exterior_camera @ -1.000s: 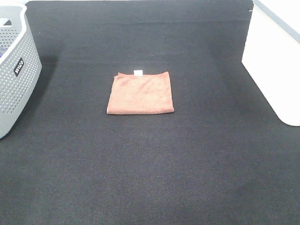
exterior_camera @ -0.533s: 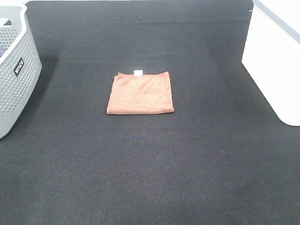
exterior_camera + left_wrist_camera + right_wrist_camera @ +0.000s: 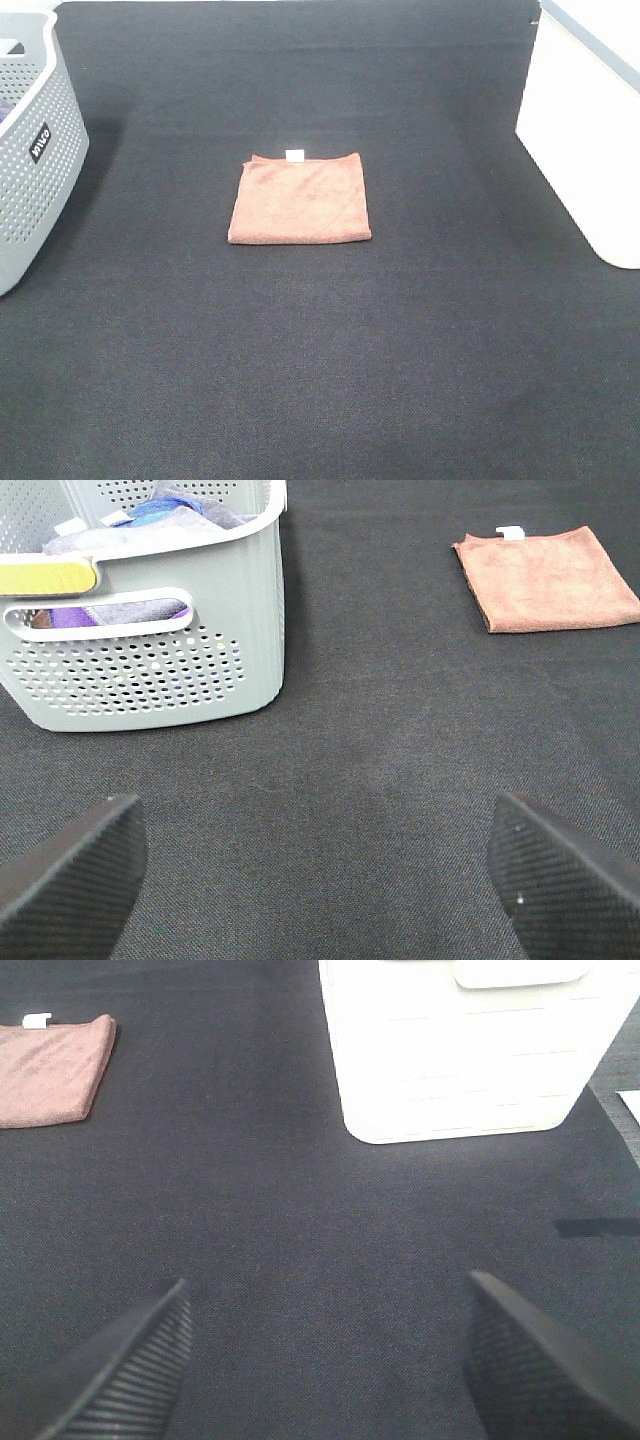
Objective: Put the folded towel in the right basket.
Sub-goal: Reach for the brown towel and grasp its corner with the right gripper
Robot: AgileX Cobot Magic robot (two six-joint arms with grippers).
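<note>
Counted: one folded towel (image 3: 300,198), rust-brown; two baskets; two grippers. On the grey perforated basket (image 3: 30,190), a black label (image 3: 39,142) with white lettering, too small to read with certainty. On the towel, a small white tag (image 3: 295,154), writing unreadable. Towel flat on the black-covered table (image 3: 320,380), well to the right of the grey basket; nearly square, slightly longer side to side, edges parallel to the table's, tagged edge on the far side. White basket (image 3: 580,150) farther right of the grey basket, beyond the towel. Left gripper (image 3: 320,865) spread wide over bare table near the grey basket, holding nothing; right gripper (image 3: 325,1360) likewise spread, holding nothing.
</note>
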